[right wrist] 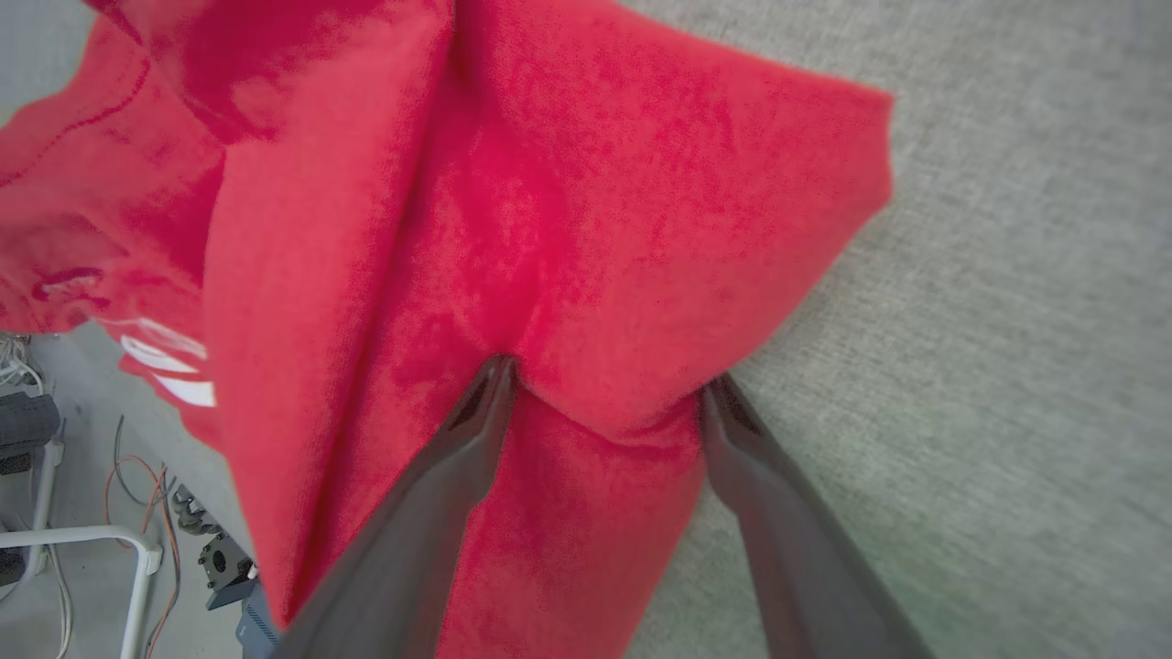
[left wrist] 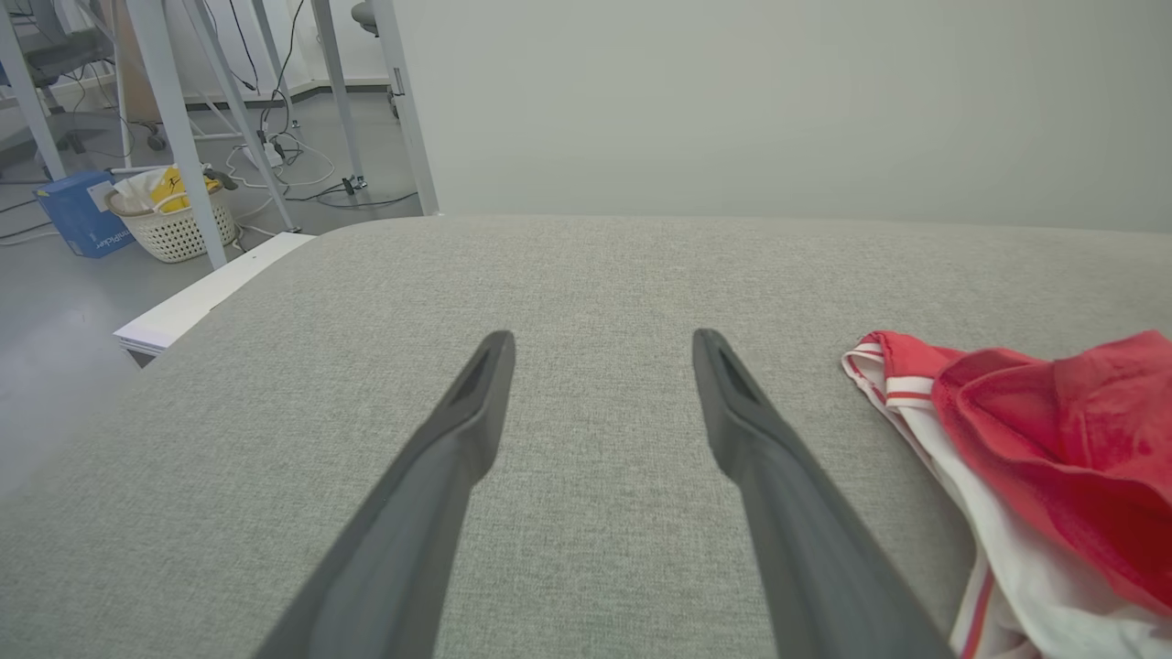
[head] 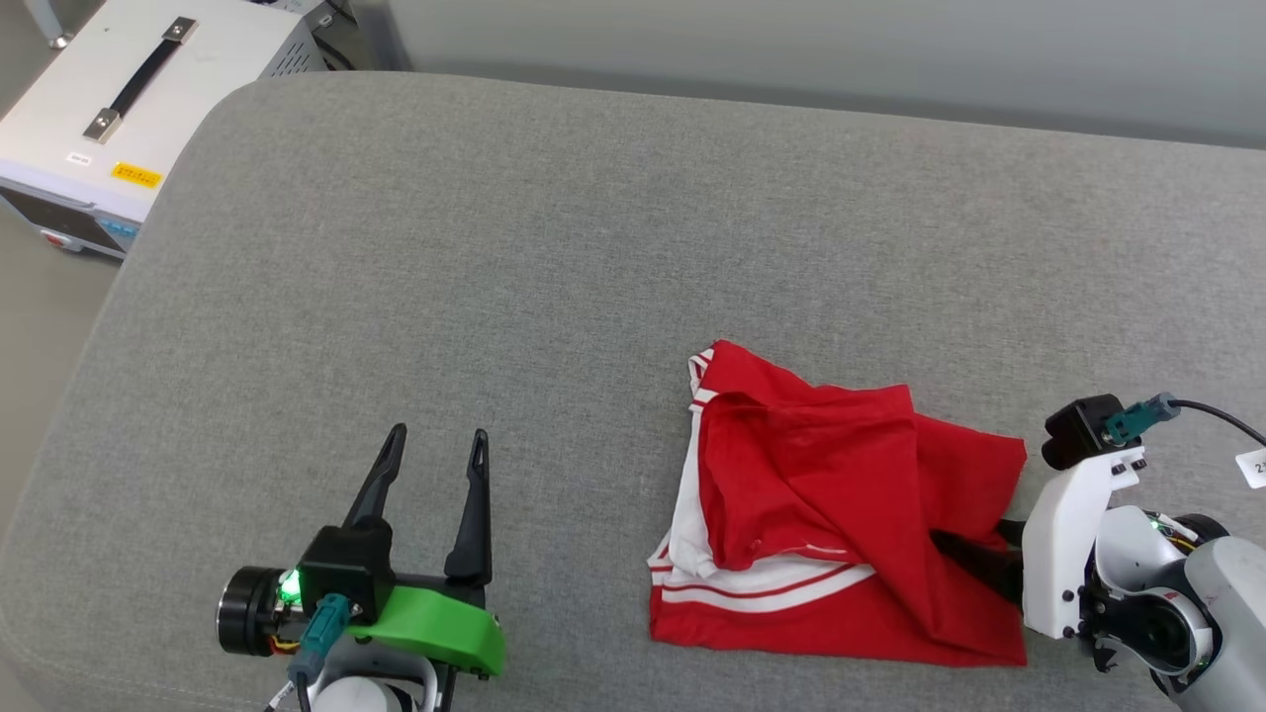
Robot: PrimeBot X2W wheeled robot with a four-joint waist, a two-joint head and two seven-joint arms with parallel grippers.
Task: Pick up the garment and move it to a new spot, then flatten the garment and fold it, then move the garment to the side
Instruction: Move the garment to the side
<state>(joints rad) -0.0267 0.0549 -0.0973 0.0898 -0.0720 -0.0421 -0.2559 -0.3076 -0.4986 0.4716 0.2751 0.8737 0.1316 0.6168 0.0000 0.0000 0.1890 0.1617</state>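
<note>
The garment [head: 821, 514] lies crumpled on the grey padded surface [head: 495, 247], red with white sleeve cloth and striped trim at its left edge. No lettering shows. My right gripper [head: 964, 554] reaches into its right edge, fingertips against the red cloth. In the right wrist view the garment [right wrist: 549, 229] bulges between the widely spread fingers of the right gripper [right wrist: 609, 371], which is open. My left gripper [head: 438, 433] rests open over bare fabric to the garment's left, holding nothing. The left wrist view has the left gripper [left wrist: 602, 339] with the garment [left wrist: 1053, 439] to its right.
A white equipment box [head: 129, 89] with a black handle stands beyond the surface's far left corner. A pale wall runs along the back. On the floor to the left are a white basket [left wrist: 174, 220], a blue box [left wrist: 82, 210] and metal frame legs.
</note>
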